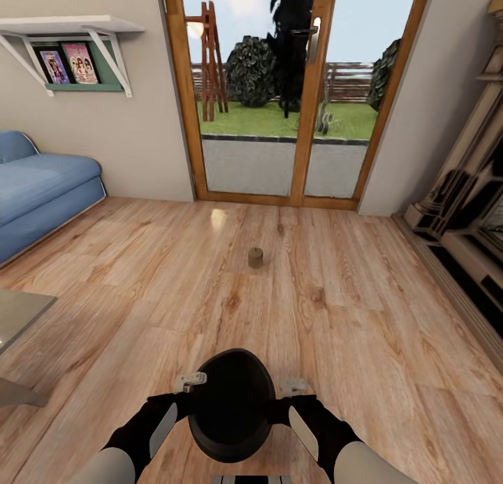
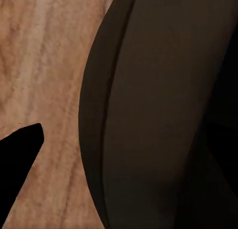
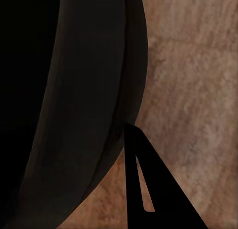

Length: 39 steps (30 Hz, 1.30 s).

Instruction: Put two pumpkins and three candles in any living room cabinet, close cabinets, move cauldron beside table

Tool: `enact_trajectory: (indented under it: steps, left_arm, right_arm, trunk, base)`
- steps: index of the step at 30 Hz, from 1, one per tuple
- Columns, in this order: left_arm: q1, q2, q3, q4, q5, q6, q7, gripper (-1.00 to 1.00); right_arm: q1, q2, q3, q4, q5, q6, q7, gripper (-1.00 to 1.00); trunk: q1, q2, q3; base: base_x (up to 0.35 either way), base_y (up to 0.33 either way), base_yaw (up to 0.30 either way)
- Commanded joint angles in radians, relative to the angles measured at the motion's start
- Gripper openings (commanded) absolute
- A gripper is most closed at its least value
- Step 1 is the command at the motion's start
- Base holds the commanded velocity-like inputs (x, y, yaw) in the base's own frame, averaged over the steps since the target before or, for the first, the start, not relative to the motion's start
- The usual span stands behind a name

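The black round cauldron (image 1: pixel 232 404) hangs just in front of my trunk, above the wood floor, held between both arms. My left gripper (image 1: pixel 191 384) is shut on its left rim and my right gripper (image 1: pixel 293 385) on its right rim. The left wrist view has the cauldron's dark wall (image 2: pixel 158 110) close up, with one of the fingers (image 2: pixel 20 159) outside it. In the right wrist view the cauldron (image 3: pixel 74 100) curves past one of the fingers (image 3: pixel 148 189) that touches its edge. A small brown candle (image 1: pixel 256 258) stands upright on the floor ahead.
A blue sofa (image 1: pixel 35 191) sits at the left, with a glass table corner (image 1: pixel 17 316) in front of it. A glazed wooden door (image 1: pixel 300 93) is straight ahead. An ornate dark-and-cream unit (image 1: pixel 468 211) lines the right wall. A wall shelf (image 1: pixel 70 58) holds pictures.
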<state>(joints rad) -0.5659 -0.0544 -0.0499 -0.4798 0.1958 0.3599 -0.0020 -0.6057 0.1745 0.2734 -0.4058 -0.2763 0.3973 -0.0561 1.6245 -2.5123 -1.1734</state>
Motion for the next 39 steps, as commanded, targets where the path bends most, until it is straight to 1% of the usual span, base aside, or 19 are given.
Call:
enact_trajectory:
  steps: [1,27,34,39]
  left_arm:
    - [0.000,0.001,-0.003,-0.002,0.010,0.004,0.002,-1.00]
    - [0.000,0.001,-0.004,-0.002,0.010,0.004,0.003,-1.00]
    - [0.000,0.001,-0.004,-0.002,0.010,0.004,0.004,-1.00]
    - [0.000,0.001,-0.003,-0.002,0.010,0.004,0.003,-1.00]
  right_arm:
    - [0.000,0.000,0.004,-0.001,-0.007,0.004,-0.007,-1.00]
    - [0.000,0.000,0.004,-0.001,-0.006,0.003,-0.007,-1.00]
    - [0.000,0.000,0.004,-0.001,-0.006,0.003,-0.007,-1.00]
    - [0.000,0.000,0.004,-0.001,-0.006,0.003,-0.007,-1.00]
  trunk:
    - [0.000,0.000,-0.001]
    - [0.000,0.000,-0.001]
    - [-0.003,0.001,0.026]
    - [-0.003,0.001,0.026]
  base:
    - [0.000,0.000,0.000]
    - [0.000,0.000,0.000]
    - [0.000,0.000,0.000]
    - [0.000,0.000,0.000]
